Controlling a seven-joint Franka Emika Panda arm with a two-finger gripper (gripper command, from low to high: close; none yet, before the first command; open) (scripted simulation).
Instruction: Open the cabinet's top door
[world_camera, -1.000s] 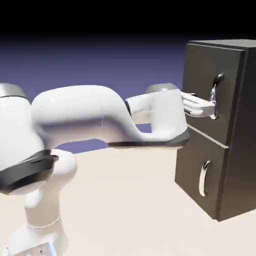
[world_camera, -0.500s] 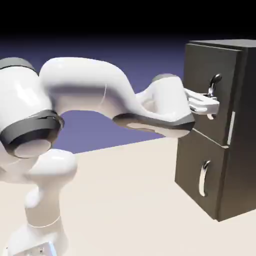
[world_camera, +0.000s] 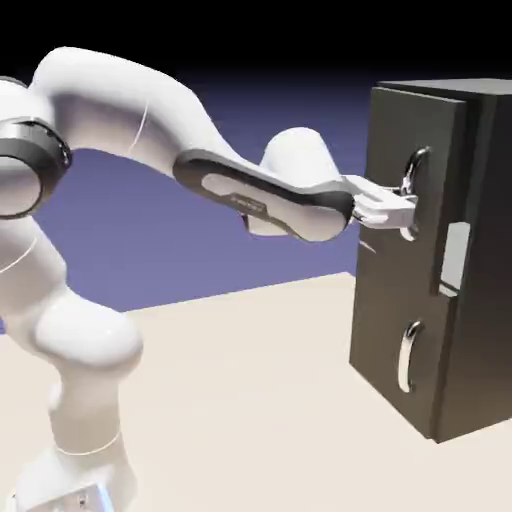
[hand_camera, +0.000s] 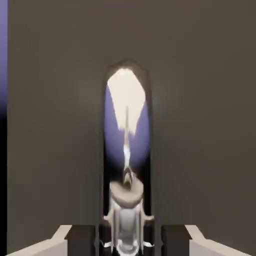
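Top door (world_camera: 405, 190) of cabinet (world_camera: 480, 260) at exterior view's right, on table (world_camera: 250, 400), swung partly out from the cabinet front, pale gap showing at its near, right-hand edge. Gripper (world_camera: 400, 207) reaching level from the left, fingers pinched on the door's curved silver handle (world_camera: 412, 190); in hand view, handle (hand_camera: 127, 165) fills centre between the finger tips (hand_camera: 82, 239). Lower door (world_camera: 395, 350) flush, its handle (world_camera: 406, 357) untouched.
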